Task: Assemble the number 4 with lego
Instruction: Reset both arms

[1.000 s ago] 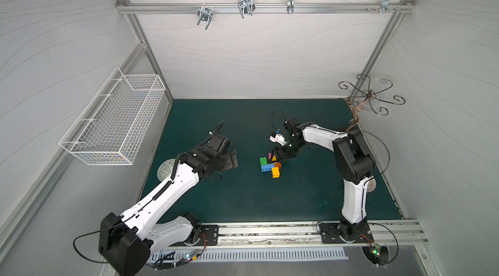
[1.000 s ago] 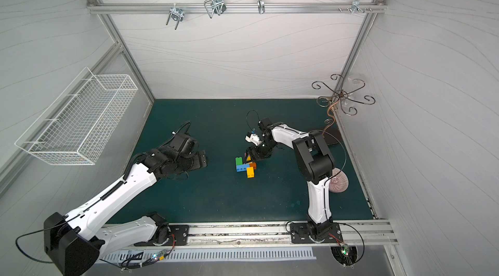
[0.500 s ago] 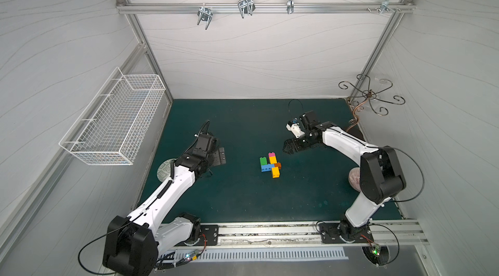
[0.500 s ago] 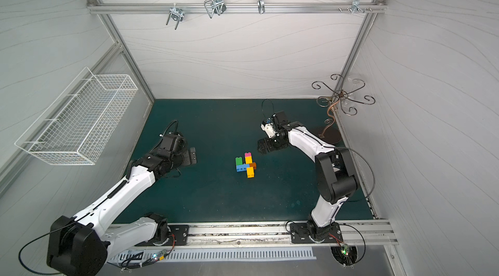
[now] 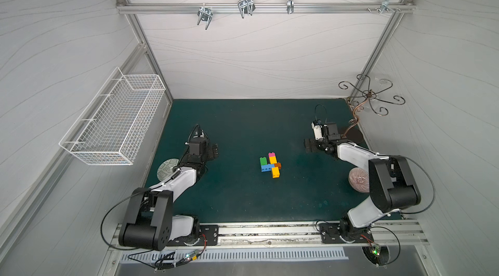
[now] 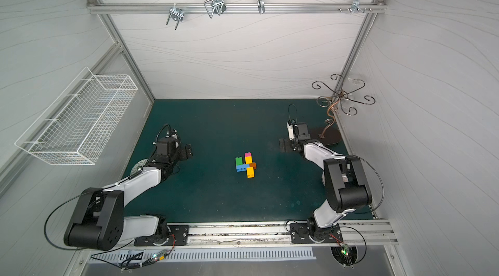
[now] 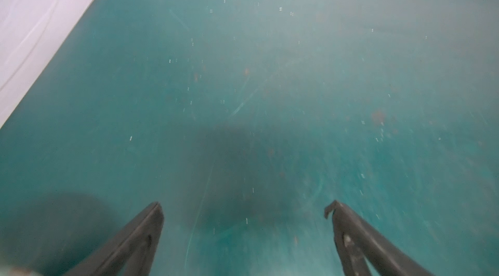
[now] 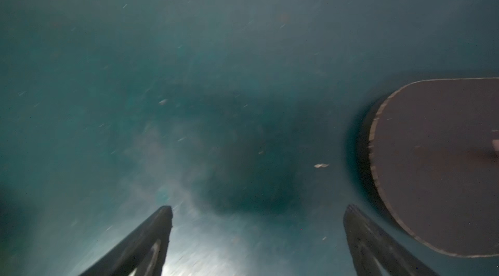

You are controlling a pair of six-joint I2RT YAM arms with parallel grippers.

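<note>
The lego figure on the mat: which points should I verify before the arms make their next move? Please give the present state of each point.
1. The number 4 lies on the mat with all six bricks together: ok.
2. Bricks pressed fully home: cannot tell, they are too small in both top views.
3. The left tool is open and holds nothing: ok.
4. The right tool is open and holds nothing: ok.
5. Both tools are apart from the figure: ok.
6. Clearance between the right tool and the round base beside it: cannot tell.
</note>
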